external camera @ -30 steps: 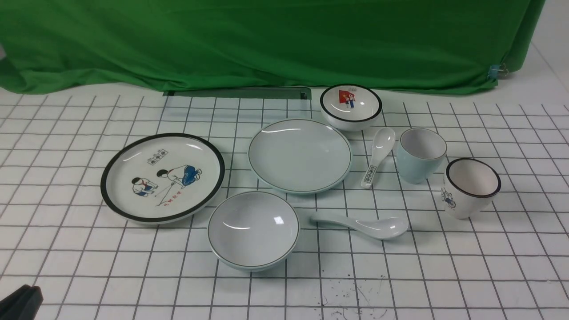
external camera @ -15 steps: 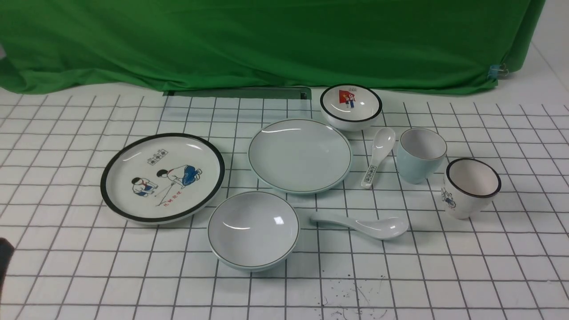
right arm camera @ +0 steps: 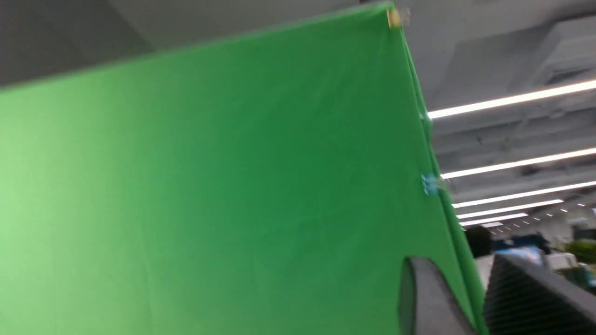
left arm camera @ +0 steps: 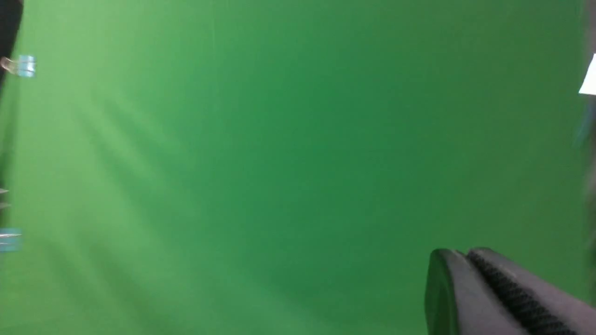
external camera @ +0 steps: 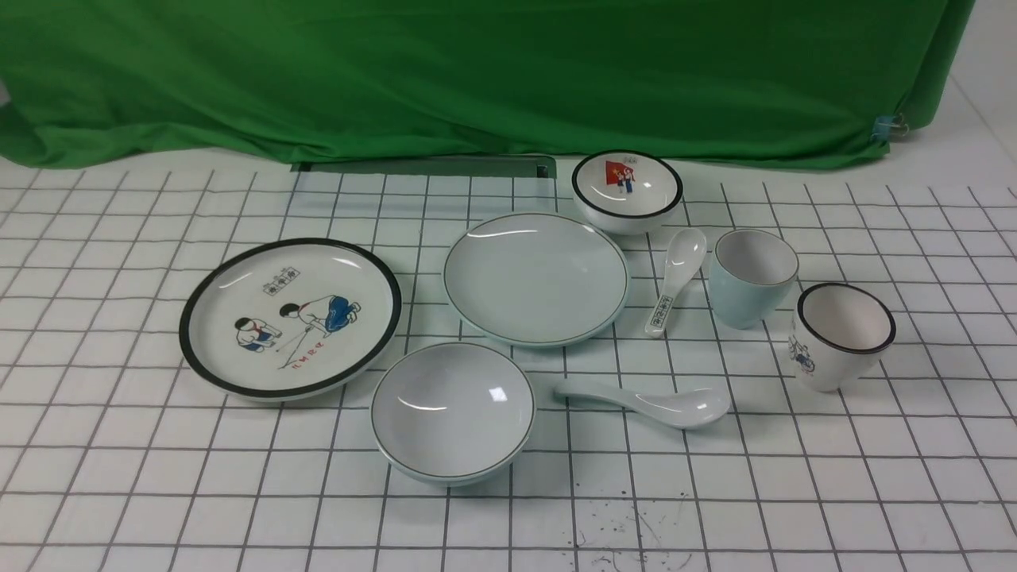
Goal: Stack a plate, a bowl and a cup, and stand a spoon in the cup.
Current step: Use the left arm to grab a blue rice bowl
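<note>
In the front view the plain pale blue-green plate (external camera: pixel 536 278) lies mid-table. The plain bowl (external camera: pixel 453 409) sits in front of it, a little to the left. The plain pale spoon (external camera: pixel 643 401) lies flat right of the bowl. The handleless light-blue cup (external camera: pixel 751 278) stands upright right of the plate. Neither gripper shows in the front view. My left gripper (left arm camera: pixel 465 252) shows in the left wrist view, jaws together and empty, facing green cloth. My right gripper (right arm camera: pixel 454 257) shows in the right wrist view, jaws slightly apart and empty, raised toward the cloth and ceiling.
A larger black-rimmed cartoon plate (external camera: pixel 290 318) lies at the left. A small bowl with a red picture (external camera: pixel 628 191) stands behind the plate. A printed spoon (external camera: pixel 675 278) lies between plate and cup. A white black-rimmed cup (external camera: pixel 842 334) stands far right. Green cloth (external camera: pixel 477 71) hangs behind.
The dark tip of my left gripper at the front view's lower left corner has moved out of that view. The dishes have not moved.
</note>
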{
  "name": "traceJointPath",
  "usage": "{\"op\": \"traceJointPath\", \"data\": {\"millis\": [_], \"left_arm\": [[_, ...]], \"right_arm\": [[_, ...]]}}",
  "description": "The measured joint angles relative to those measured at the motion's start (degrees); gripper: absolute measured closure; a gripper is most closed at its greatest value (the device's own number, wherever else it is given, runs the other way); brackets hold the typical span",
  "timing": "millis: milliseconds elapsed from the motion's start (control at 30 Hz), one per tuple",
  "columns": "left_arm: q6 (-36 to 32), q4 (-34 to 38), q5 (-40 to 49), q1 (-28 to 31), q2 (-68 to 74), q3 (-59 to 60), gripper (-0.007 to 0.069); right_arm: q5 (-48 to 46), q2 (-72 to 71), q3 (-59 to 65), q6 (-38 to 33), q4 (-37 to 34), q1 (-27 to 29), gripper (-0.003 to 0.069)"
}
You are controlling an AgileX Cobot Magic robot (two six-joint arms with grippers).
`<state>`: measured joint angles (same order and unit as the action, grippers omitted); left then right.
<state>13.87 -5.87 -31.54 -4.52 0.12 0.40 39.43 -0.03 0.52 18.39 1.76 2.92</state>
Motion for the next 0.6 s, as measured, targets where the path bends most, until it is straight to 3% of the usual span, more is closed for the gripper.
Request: {"op": "traceJointPath", "data": {"millis": [33, 100, 200, 333, 400, 533, 600], "left_arm": [[4.35, -0.16, -3.57, 0.00, 0.00, -0.36, 0.0653], [6.81, -1.31, -2.30, 0.00, 1.38, -4.41, 0.0653], [7.32, -3.05, 9.35, 0.00, 7.38, -17.65, 0.0653], [4.56, -3.25, 19.96, 0.00, 16.73, -29.68, 0.0653], [1.72, -3.29, 23.54, 0.00, 26.16, -36.23, 0.0653], [2.05, -2.58, 24.94, 0.00, 37.10, -38.85, 0.0653], [3.95, -1.20, 28.66, -0.12, 45.36, -39.09, 0.0653]], "right_arm": [[-0.70, 0.00, -0.30, -0.05, 0.05, 0.00, 0.0470], [-5.44, -0.04, -3.14, -1.44, 0.05, 0.00, 0.0557], [-13.85, 2.25, -11.06, -4.95, 0.12, 0.00, 0.0634], [-20.57, 7.90, -18.86, -9.73, 0.12, 0.00, 0.0645], [-24.95, 15.37, -23.80, -16.62, 0.12, 0.00, 0.0645], [-28.34, 23.93, -25.56, -21.23, 0.12, 0.00, 0.0645], [-34.75, 32.26, -25.72, -22.64, 0.05, 0.00, 0.0645]]}}
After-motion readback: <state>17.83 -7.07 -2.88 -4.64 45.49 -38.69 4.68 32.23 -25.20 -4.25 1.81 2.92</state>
